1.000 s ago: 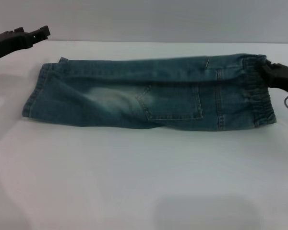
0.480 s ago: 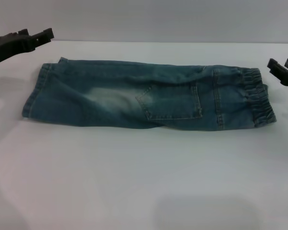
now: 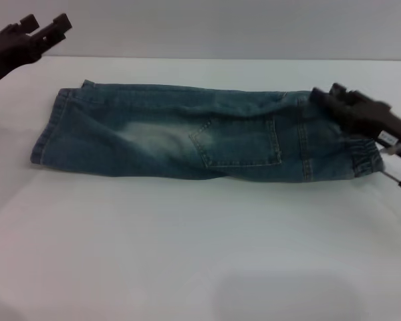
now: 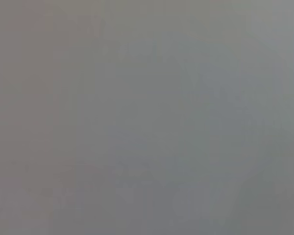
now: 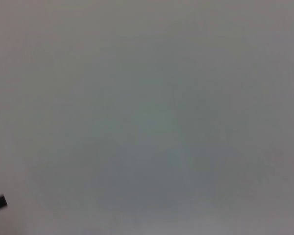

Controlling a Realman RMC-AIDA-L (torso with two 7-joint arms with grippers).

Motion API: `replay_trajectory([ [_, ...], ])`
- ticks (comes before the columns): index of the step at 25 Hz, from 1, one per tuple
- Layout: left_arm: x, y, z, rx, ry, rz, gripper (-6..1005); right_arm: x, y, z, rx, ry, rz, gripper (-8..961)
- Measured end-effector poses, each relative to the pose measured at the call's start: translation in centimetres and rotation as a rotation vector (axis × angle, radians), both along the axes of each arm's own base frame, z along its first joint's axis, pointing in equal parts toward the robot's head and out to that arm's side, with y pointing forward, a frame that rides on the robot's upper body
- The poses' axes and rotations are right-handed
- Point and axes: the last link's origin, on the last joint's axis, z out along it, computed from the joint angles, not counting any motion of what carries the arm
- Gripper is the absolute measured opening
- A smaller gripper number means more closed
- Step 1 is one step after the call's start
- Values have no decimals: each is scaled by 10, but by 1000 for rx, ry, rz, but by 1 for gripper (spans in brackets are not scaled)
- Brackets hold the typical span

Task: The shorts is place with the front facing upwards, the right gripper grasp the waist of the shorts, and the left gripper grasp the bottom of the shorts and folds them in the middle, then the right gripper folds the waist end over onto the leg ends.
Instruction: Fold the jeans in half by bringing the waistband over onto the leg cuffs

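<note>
Reaching over the waistband of the shorts (image 3: 187, 140), the right gripper (image 3: 327, 93) has its jaws parted, while the left gripper (image 3: 47, 27) hovers open beyond the hems.

A white table (image 3: 187, 254) stands before a plain grey wall (image 3: 220, 27).

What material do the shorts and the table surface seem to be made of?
The shorts look like blue-green denim: faded pale patch, stitched seams, patch pocket, gathered elastic waistband. The table seems a smooth, matte white board or laminate; which one is unclear.
</note>
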Motion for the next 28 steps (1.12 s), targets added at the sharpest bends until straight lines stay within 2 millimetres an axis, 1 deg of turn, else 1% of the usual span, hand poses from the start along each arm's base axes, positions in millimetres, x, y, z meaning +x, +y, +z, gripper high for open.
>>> replay_trajectory([
  [3, -3, -2, 1, 17, -27, 10, 826, 6, 2, -5, -11, -34, -43, 572],
  [6, -6, -5, 2, 26, -43, 21, 825, 13, 5, -5, 0, -60, -86, 572],
  [7, -11, -9, 3, 37, -56, 30, 825, 16, 6, -5, 4, -69, -103, 572],
  [12, -13, -12, 1, 31, -60, 35, 825, 28, 14, -6, 3, -100, -215, 572],
  [19, -12, -13, -3, 18, -71, 33, 825, 32, 21, -10, 1, -121, -289, 572],
  [22, -12, -14, -4, 14, -75, 28, 824, 36, 22, -6, 13, -124, -302, 572],
  [26, -11, -16, -5, 11, -76, 16, 824, 39, 17, 3, 62, -80, -296, 572],
  [28, -8, -21, -9, 8, -76, -31, 824, 38, 14, 9, 84, -55, -272, 572],
])
